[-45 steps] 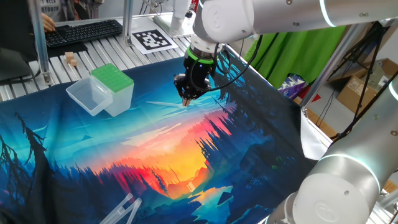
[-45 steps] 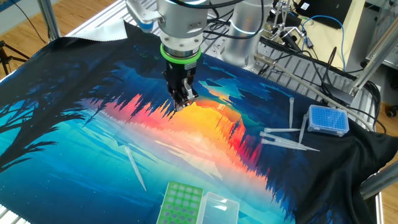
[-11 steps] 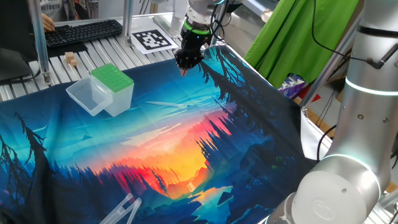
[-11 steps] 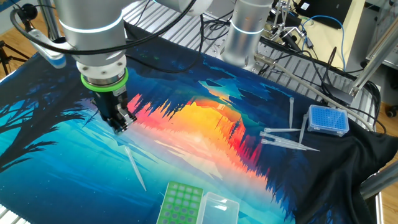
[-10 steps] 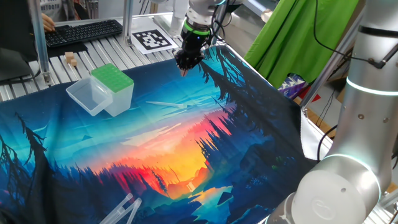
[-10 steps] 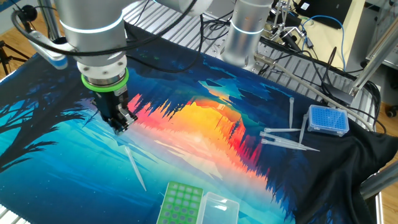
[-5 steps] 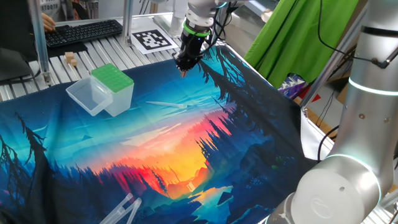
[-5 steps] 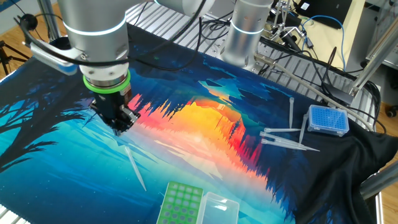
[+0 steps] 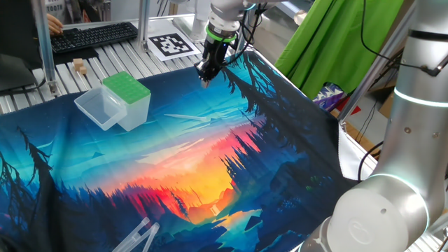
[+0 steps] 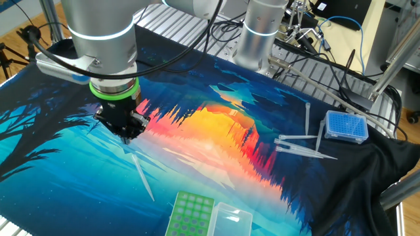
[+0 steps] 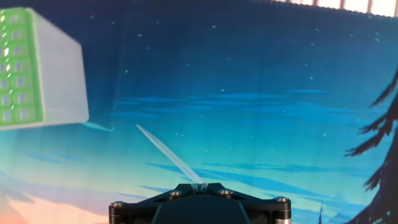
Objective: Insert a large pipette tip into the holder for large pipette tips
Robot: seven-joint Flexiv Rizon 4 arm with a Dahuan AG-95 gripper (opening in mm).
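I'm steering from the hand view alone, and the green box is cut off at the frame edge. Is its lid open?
Observer: Yes, the clear lid is swung open and lies beside the green box.
Operator: Anything else on the cloth?
Observer: A few slender clear plastic pieces lie by a small blue box, far across the cloth from the gripper.
Operator: Is the gripper carrying anything?
Observer: No. It's shut and empty, and the tip lies flat on the cloth.
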